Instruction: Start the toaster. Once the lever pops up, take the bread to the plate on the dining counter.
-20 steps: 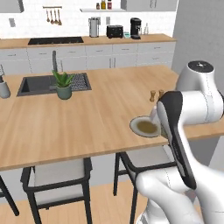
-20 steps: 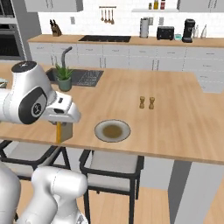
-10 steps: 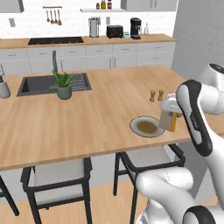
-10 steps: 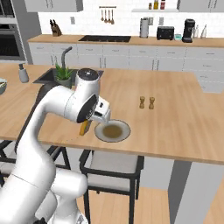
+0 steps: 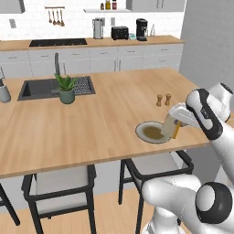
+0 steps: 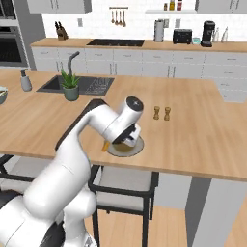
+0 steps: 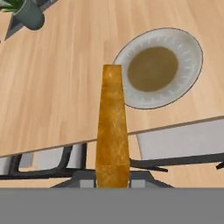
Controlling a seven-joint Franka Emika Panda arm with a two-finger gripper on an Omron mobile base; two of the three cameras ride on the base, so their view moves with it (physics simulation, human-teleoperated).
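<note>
My gripper [image 5: 175, 122] is shut on the bread [image 5: 170, 128], a tan slice held on edge just above the dining counter [image 5: 105, 123]. It hangs by the near right rim of the plate [image 5: 154, 132], a round pale-rimmed dish with a darker centre. In the hand view the bread [image 7: 112, 127] stands edge-on, its far tip reaching the rim of the plate [image 7: 159, 68]. In the right base view my arm covers part of the plate [image 6: 129, 148], and the bread [image 6: 105, 146] peeks out at its left. The black toaster [image 5: 119, 33] sits far back on the wall worktop.
Two small shakers [image 5: 163, 99] stand just behind the plate. A potted plant [image 5: 66, 89] and the dark sink [image 5: 50, 87] lie to the left. Black-framed stools [image 5: 59, 183] sit under the counter's front edge. A paper towel roll and a coffee machine [image 5: 142, 29] flank the toaster.
My arm has swung the bread from over the counter's front edge in towards the plate. The gripper has stayed shut on it. The plate and shakers have not moved.
</note>
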